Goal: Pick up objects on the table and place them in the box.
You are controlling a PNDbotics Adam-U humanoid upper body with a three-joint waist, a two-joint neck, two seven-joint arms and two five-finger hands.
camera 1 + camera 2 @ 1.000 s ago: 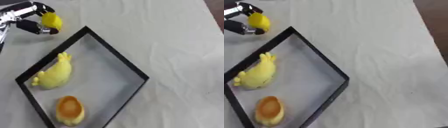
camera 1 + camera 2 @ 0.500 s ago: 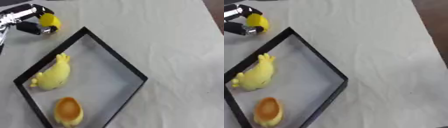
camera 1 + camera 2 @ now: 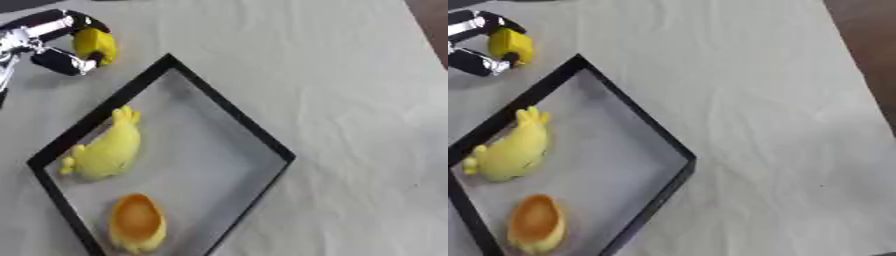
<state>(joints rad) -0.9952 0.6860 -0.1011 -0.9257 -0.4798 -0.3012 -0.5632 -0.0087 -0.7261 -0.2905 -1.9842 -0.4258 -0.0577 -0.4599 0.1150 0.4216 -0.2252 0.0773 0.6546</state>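
The left hand (image 3: 52,47) has its fingers and thumb curled round a small yellow rounded object (image 3: 94,45), just beyond the black-rimmed box (image 3: 229,110) — apparently bound for it, where a yellow duck-shaped toy (image 3: 105,150) and an orange bread-like piece (image 3: 137,222) already lie. The right hand is out of view.

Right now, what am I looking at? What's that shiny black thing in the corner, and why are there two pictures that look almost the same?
The shiny black and silver thing is a robot's left hand. A person steers the robot from somewhere else. Its fingers are curled round a small yellow object, just outside the box's far corner. I cannot tell what the object is.

The two pictures come from two cameras in the robot's head, like two eyes side by side, looking down at the table. That is why they nearly match.

On the grey tablecloth lies a shallow box with a black rim. Inside are a yellow toy that looks like a duck, and an orange and yellow bowl-shaped thing. The robot's other hand is not showing.
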